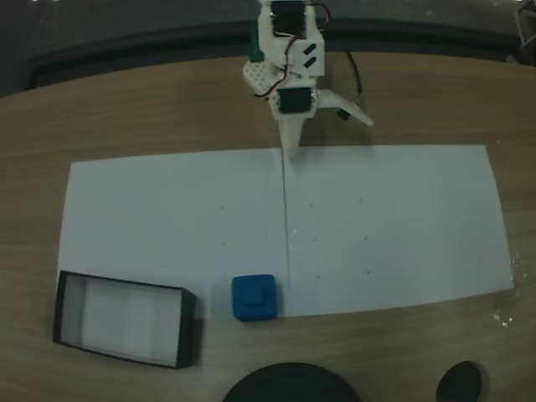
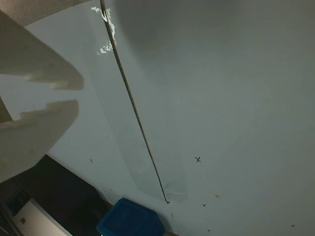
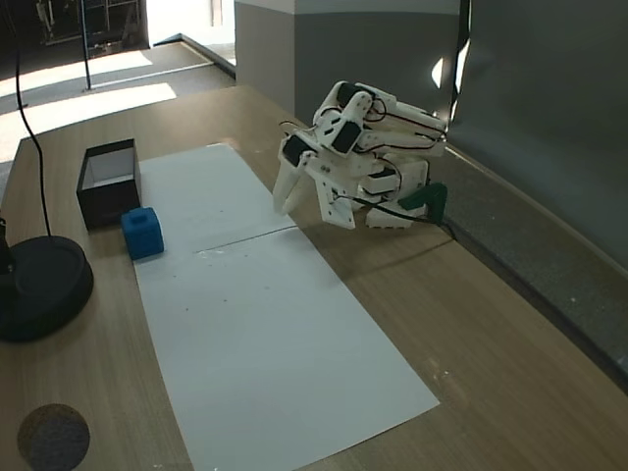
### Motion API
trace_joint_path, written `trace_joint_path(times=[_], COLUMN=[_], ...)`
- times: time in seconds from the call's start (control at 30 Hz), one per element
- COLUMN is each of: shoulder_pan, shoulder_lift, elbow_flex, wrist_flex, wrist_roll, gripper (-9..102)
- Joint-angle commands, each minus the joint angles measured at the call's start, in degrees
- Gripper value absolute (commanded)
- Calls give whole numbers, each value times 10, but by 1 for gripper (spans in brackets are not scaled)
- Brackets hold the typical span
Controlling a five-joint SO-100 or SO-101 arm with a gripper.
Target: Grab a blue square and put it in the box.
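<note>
Blue square [image 1: 254, 297] sits at the near edge of the white paper [image 1: 377, 226], raised square face up, just beside the seam where the two sheets meet. Free, nothing touching it. The box [image 1: 188, 328] lies partly on the paper's near corner, partly on the counter [image 1: 126, 109], to its left in a fixed view, near but apart, open and with nothing in it.

Hand [image 1: 290, 146] is well apart from the block, at the far edge of the paper, arm folded back over its base. Block lies almost straight across the paper from the hand, along the seam line. Wrist view confirms: block [image 2: 130, 219] low in frame, seam running toward it.

Hand [image 3: 287, 204] carries nothing; finger [image 2: 37, 132] tips close together, only a narrow gap showing.

Judgement: reach not yet begun; the hand must extend along the seam and widen before descent.
</note>
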Motion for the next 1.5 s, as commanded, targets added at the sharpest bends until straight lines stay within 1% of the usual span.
trace_joint_path(times=[0.0, 0.57, 0.63, 0.7, 0.77, 0.83, 0.93, 1.07, 1.23, 1.33, 1.47], shoulder_pan=[-33, -26, -25, -4, 19, 13, 4, 4, 7, 8, 22], shoulder_lift=[15, 15, 13, 11, 5, -18, -138, -395, -685, -821, -953], elbow_flex=[21, 18, 2, -33, -95, -163, -260, -422, -669, -791, -912], wrist_flex=[-132, -131, -131, -125, -131, -120, -101, -88, -12, 24, 56], wrist_roll=[17, 15, 8, 18, 32, 32, 32, 39, 66, 66, 66], gripper=[0, 1, 4, 11, 16, 19, 22, 25, 25, 25, 25])
